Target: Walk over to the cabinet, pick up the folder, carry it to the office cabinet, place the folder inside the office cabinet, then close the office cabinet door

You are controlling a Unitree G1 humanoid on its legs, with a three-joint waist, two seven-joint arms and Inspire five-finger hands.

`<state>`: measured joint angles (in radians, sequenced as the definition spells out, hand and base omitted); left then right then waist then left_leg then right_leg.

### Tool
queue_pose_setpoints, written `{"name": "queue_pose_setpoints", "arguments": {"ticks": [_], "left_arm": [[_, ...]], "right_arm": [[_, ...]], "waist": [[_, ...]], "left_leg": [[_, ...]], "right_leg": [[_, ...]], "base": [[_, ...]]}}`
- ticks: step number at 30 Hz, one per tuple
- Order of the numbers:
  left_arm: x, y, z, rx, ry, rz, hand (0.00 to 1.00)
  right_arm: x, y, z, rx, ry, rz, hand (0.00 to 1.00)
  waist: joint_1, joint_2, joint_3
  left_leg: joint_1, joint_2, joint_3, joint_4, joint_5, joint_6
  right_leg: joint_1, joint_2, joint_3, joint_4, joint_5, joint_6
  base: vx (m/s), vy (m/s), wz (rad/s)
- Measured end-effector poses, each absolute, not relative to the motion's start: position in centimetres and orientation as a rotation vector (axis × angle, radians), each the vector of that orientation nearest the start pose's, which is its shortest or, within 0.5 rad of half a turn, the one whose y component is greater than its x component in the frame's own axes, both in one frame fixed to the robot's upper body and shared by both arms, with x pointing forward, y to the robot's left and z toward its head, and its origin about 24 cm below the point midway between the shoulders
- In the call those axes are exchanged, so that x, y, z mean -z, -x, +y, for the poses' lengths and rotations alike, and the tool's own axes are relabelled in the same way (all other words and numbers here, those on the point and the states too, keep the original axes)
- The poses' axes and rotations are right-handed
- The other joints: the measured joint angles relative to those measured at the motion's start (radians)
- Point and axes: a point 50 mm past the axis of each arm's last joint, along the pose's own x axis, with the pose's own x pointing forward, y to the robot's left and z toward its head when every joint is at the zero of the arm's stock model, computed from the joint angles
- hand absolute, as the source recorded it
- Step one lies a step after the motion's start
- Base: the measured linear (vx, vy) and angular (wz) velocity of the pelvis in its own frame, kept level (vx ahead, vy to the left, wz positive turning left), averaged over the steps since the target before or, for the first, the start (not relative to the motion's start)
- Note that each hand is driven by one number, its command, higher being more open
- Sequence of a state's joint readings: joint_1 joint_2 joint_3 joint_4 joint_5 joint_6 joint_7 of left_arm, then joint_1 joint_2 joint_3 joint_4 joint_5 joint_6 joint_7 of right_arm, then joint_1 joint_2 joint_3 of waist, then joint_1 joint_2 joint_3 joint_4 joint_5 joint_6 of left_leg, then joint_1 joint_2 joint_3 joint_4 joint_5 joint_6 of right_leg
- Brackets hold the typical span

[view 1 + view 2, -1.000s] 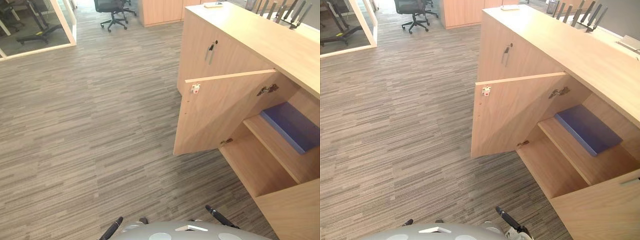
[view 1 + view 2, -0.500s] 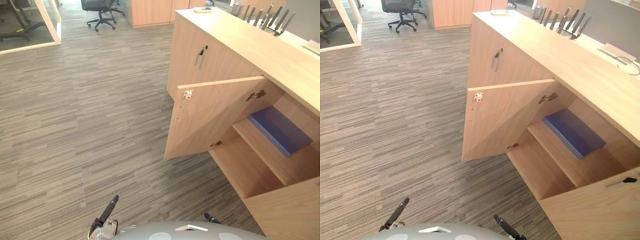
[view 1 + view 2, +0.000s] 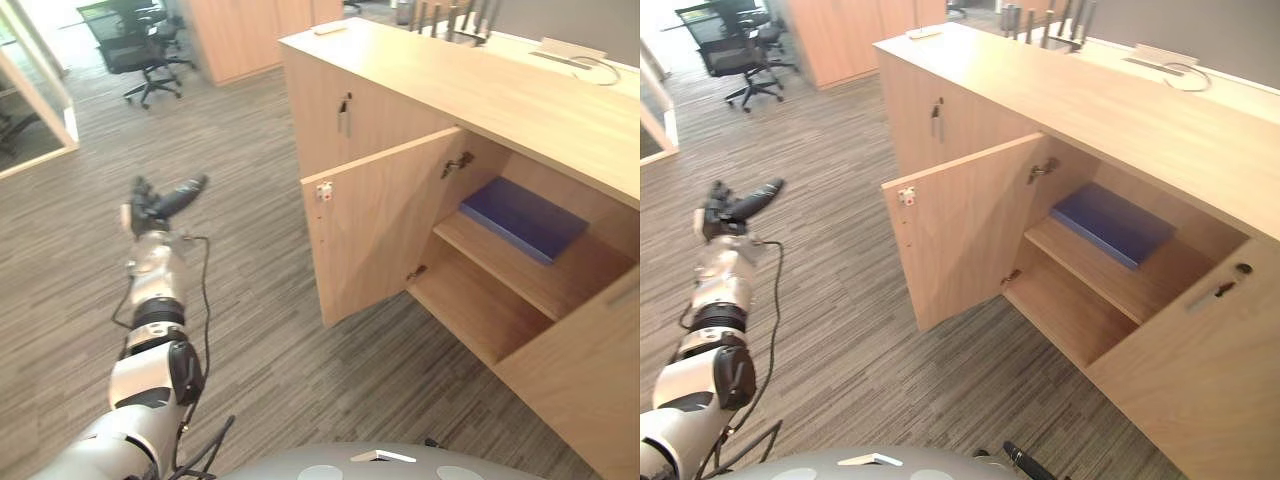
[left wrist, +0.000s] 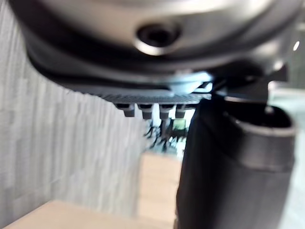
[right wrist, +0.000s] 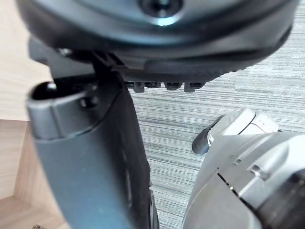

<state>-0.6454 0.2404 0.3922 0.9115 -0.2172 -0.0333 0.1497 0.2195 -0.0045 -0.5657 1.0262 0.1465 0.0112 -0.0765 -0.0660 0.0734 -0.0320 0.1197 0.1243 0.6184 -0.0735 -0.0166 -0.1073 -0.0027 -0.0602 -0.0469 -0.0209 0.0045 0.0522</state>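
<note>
The blue folder [image 3: 522, 218] lies flat on the upper shelf inside the office cabinet [image 3: 520, 100]. The cabinet's left door [image 3: 375, 225] stands wide open, swung out over the carpet. My left arm reaches forward over the floor. Its hand [image 3: 160, 198] is open with straight fingers, well to the left of the door's free edge and touching nothing. My right hand [image 5: 90, 157] hangs low by my body, its fingers straight and empty; a dark finger of it shows at the picture's lower edge [image 3: 1025, 462].
A second cabinet door [image 3: 590, 385] stands closed at the lower right. A dark rack [image 3: 450, 18] and a white item with a cable [image 3: 570, 55] sit on a paler surface behind the cabinet. An office chair [image 3: 135, 45] and another wooden cabinet [image 3: 240, 35] stand at the back.
The camera has swung, so the cabinet's inside shows more fully. My left arm has risen from the lower edge and now stretches forward, left of the open door.
</note>
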Motion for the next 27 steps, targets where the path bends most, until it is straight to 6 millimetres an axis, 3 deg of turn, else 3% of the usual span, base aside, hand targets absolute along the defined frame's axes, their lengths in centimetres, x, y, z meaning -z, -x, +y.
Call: {"name": "queue_pose_setpoints", "arguments": {"ticks": [1, 4, 13, 17, 21, 27], "left_arm": [[-3.4, -34.9, 23.6, -0.416, 0.213, 0.233, 1.0], [-1.1, -34.5, 20.5, -0.311, 0.062, 0.353, 1.0], [1.2, -33.9, 14.2, -0.051, -0.099, 0.443, 1.0], [2.2, -33.3, 14.8, -0.082, -0.105, 0.49, 1.0], [2.5, -33.1, 16.7, -0.121, -0.135, 0.521, 1.0], [2.4, -33.0, 18.9, -0.169, -0.169, 0.547, 1.0]], "right_arm": [[16.7, -1.7, -22.3, 0.764, -0.36, 1.181, 1.0], [16.8, -1.8, -21.8, 0.769, -0.372, 1.176, 1.0], [16.7, -1.5, -22.5, 0.826, -0.387, 1.162, 1.0], [16.6, -1.3, -22.7, 0.851, -0.394, 1.155, 1.0], [16.6, -1.0, -23.0, 0.876, -0.403, 1.155, 1.0], [16.6, -0.8, -22.9, 0.902, -0.432, 1.159, 1.0]], "waist": [[-0.009, -0.01, 0.01], [-0.028, -0.024, 0.019], [-0.063, 0.006, 0.039], [-0.08, 0.021, 0.051], [-0.091, 0.025, 0.057], [-0.098, 0.017, 0.062]], "left_leg": [[0.006, 0.002, 0.008, 0.001, 0.0, 0.0], [0.008, 0.008, 0.032, 0.001, -0.001, -0.004], [0.021, 0.009, 0.059, 0.02, -0.006, -0.01], [0.024, 0.01, 0.097, 0.047, -0.031, -0.006], [0.023, 0.009, 0.159, 0.078, -0.058, -0.001], [0.008, 0.008, 0.234, 0.132, -0.102, 0.006]], "right_leg": [[0.0, 0.004, 0.006, 0.0, 0.0, 0.0], [-0.017, 0.014, 0.03, 0.005, 0.0, 0.0], [-0.028, 0.014, 0.055, 0.038, -0.002, 0.0], [-0.046, 0.015, 0.106, 0.039, -0.009, 0.007], [-0.074, 0.017, 0.17, 0.035, 0.005, 0.023], [-0.112, 0.015, 0.248, 0.035, 0.029, 0.041]], "base": [[-0.01, -0.036, -0.22], [-0.02, -0.045, -0.25], [-0.04, -0.013, -0.1], [-0.13, -0.02, -0.3], [-0.11, -0.01, -0.43], [-0.06, 0.004, -0.39]]}}
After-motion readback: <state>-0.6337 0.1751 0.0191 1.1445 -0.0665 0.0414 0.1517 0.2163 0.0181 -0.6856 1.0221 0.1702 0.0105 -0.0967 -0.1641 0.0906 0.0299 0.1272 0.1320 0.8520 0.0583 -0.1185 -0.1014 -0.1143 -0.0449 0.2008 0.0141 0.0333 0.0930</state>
